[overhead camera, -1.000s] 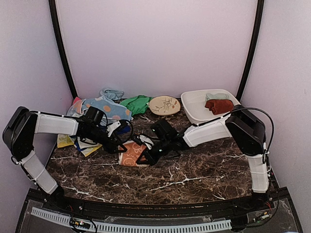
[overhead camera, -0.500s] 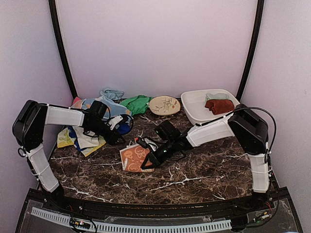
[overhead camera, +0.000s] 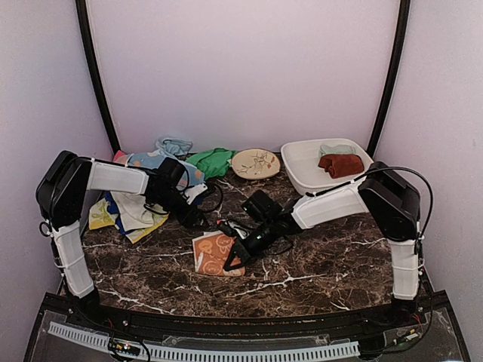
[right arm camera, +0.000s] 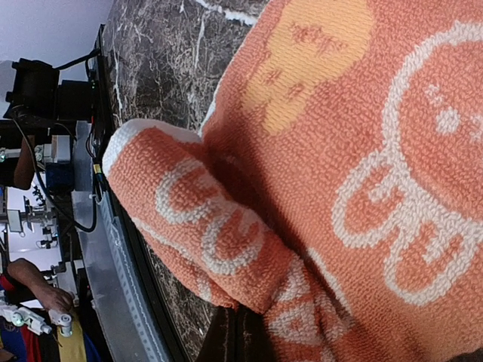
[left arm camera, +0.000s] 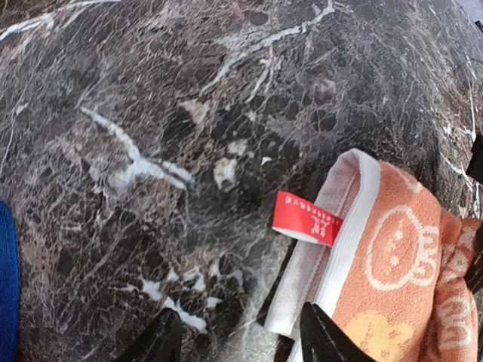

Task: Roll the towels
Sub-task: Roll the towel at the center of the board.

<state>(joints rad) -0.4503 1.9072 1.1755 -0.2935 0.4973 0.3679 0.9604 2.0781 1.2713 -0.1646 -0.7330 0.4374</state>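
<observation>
An orange towel with a cream pattern lies on the dark marble table, one edge folded over. My right gripper is at its right edge and is shut on the folded part; in the right wrist view the towel fills the middle and right of the frame and the dark fingertips pinch the fold. My left gripper is open and empty, just up-left of the towel. In the left wrist view its fingers straddle bare marble beside the towel's white border and red label.
A pile of towels lies at the back left: light blue with orange dots, green, white, yellow. A cream patterned plate and a white tub holding a dark red towel stand at the back.
My left gripper has come down and a little right, toward the orange towel. My right gripper has pulled the towel a little toward the front right.
</observation>
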